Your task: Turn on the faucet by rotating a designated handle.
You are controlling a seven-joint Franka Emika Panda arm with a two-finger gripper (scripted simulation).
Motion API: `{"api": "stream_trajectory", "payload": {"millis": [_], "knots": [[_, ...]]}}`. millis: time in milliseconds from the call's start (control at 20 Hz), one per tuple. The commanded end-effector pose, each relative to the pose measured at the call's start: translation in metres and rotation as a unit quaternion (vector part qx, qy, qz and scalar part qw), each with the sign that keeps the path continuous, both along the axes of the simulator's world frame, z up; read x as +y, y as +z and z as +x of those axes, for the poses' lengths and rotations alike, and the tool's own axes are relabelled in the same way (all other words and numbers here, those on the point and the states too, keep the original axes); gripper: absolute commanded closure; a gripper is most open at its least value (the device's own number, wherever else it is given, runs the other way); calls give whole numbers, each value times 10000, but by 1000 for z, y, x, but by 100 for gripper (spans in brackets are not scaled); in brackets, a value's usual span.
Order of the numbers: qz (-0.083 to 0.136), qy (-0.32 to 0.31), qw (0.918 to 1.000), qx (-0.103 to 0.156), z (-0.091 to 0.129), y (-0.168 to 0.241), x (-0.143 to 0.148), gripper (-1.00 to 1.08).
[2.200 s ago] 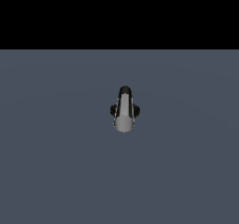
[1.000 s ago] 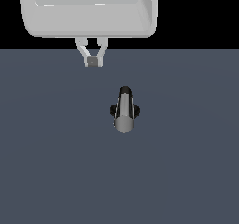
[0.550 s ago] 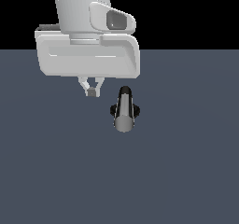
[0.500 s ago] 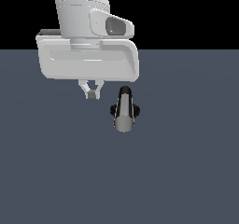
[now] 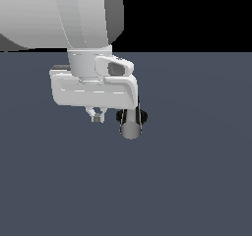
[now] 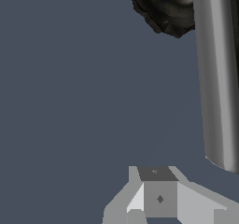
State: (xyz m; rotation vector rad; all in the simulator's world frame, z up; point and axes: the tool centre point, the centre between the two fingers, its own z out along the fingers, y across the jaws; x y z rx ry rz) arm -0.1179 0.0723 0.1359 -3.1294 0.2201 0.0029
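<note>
The faucet stands on the dark grey floor with its black ridged base [image 5: 119, 116] partly hidden behind my white hand. Its handle [image 5: 131, 127], a grey metallic bar with a flat round end, points toward the exterior camera. My gripper [image 5: 97, 117] hangs shut and holding nothing just to the exterior view's left of the handle, apart from it. In the wrist view the fingertips [image 6: 158, 197] are pressed together, the handle [image 6: 217, 78] runs alongside them at a distance, and the base [image 6: 163, 6] lies beyond.
The large white arm [image 5: 74, 18] fills the upper part of the exterior view above the faucet. Flat dark grey floor [image 5: 197, 181] surrounds the fixture on all sides.
My arm has come down into the exterior view and toward the faucet. The shut gripper now sits low beside the handle, and the hand covers the handle's rear part. The faucet has not moved.
</note>
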Motion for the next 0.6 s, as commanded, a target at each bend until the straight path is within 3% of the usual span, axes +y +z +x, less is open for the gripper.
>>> {"api": "stream_trajectory", "payload": {"millis": [0, 550], "knots": [[-3, -24, 10000, -6, 5, -11, 2, 108], [-18, -68, 10000, -7, 15, -31, 5, 108]]}}
